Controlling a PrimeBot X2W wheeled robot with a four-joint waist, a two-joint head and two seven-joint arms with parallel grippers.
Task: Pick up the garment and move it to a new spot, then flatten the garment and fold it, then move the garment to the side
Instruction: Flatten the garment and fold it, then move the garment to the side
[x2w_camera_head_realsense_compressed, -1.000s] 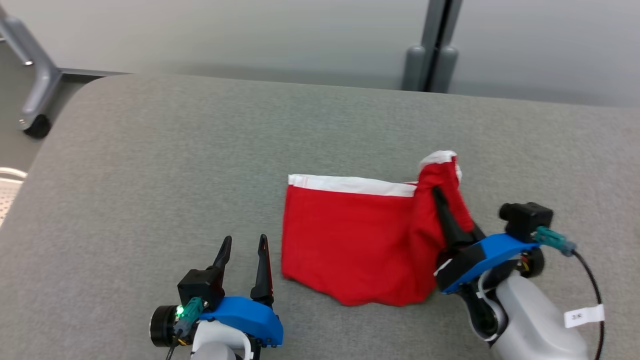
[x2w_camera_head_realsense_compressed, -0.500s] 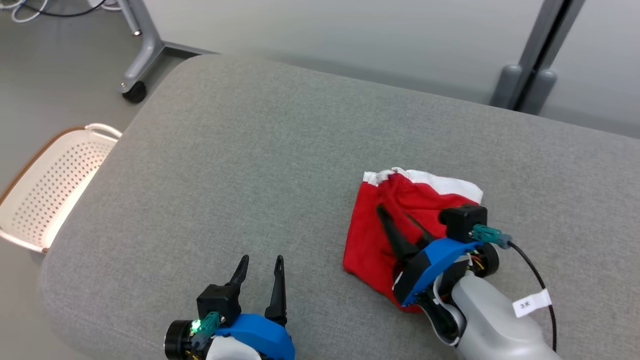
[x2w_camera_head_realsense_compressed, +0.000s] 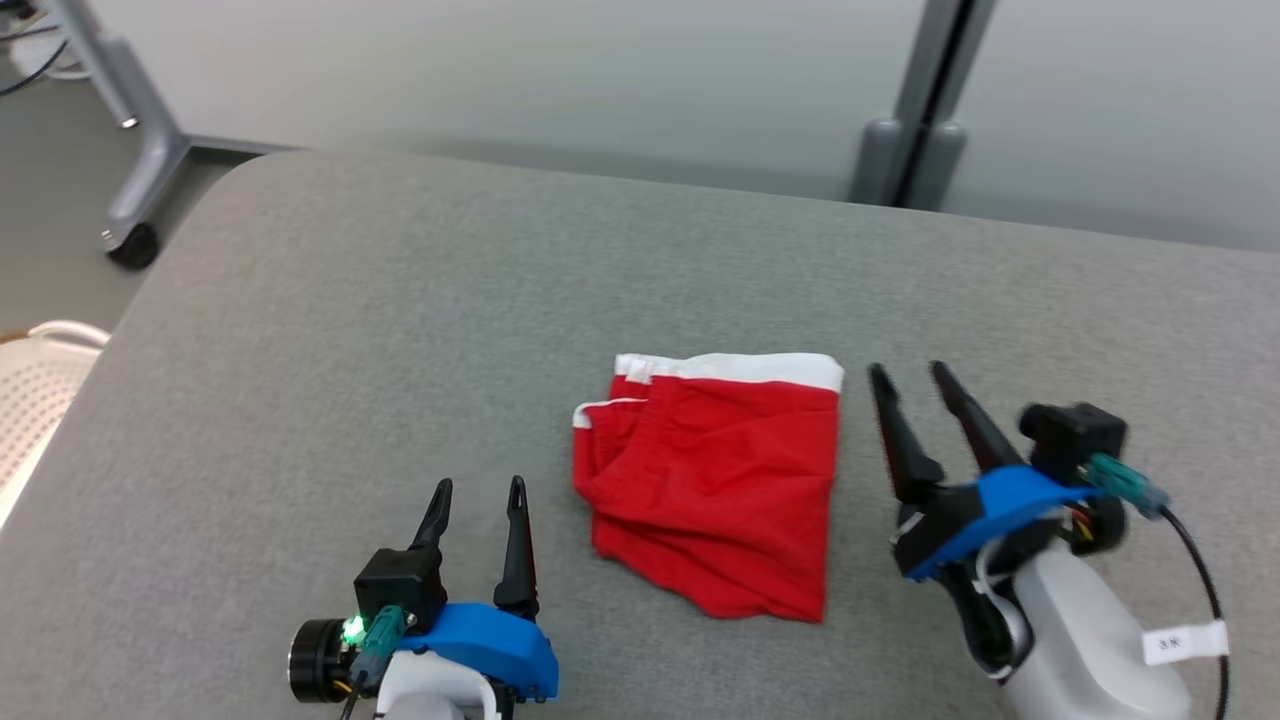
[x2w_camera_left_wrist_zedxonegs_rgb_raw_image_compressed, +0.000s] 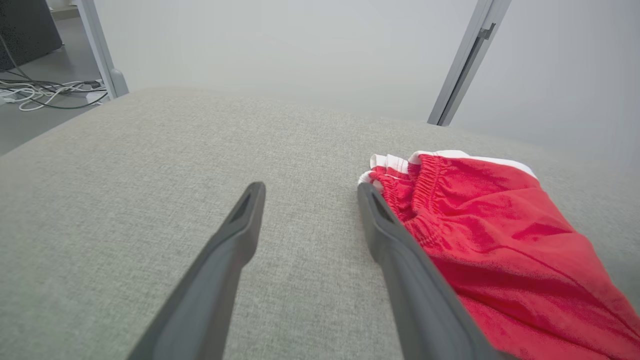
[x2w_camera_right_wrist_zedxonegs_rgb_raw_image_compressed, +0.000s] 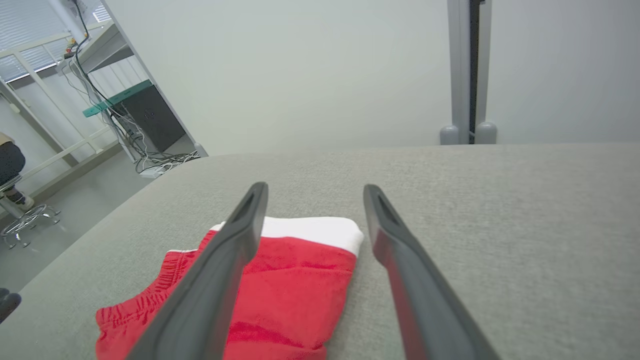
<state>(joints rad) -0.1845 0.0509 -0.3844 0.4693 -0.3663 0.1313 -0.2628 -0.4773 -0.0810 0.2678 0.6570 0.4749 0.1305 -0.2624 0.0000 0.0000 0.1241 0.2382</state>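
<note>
The garment (x2w_camera_head_realsense_compressed: 715, 480) is a pair of red shorts with a white side stripe, lying folded in half on the grey cushioned surface (x2w_camera_head_realsense_compressed: 400, 330). My right gripper (x2w_camera_head_realsense_compressed: 910, 372) stands open just right of its right edge, holding nothing. In the right wrist view the garment (x2w_camera_right_wrist_zedxonegs_rgb_raw_image_compressed: 295, 285) lies low and left, partly behind my left finger. My left gripper (x2w_camera_head_realsense_compressed: 480, 488) is open near the front edge, to the left of the shorts. From the left wrist the garment (x2w_camera_left_wrist_zedxonegs_rgb_raw_image_compressed: 490, 235) lies right of the open fingers (x2w_camera_left_wrist_zedxonegs_rgb_raw_image_compressed: 395, 250).
A white perforated basket (x2w_camera_head_realsense_compressed: 30, 390) sits on the floor past the left edge. A wheeled metal leg (x2w_camera_head_realsense_compressed: 130, 190) stands at the far left, and a grey post (x2w_camera_head_realsense_compressed: 915, 120) rises behind the surface. Cables and shelving (x2w_camera_right_wrist_zedxonegs_rgb_raw_image_compressed: 125, 115) lie off to the left.
My right gripper carried the shorts' right side over to the left, folding them in half, then opened and drew back to the right. The head camera swung about meanwhile. The left gripper stayed open.
</note>
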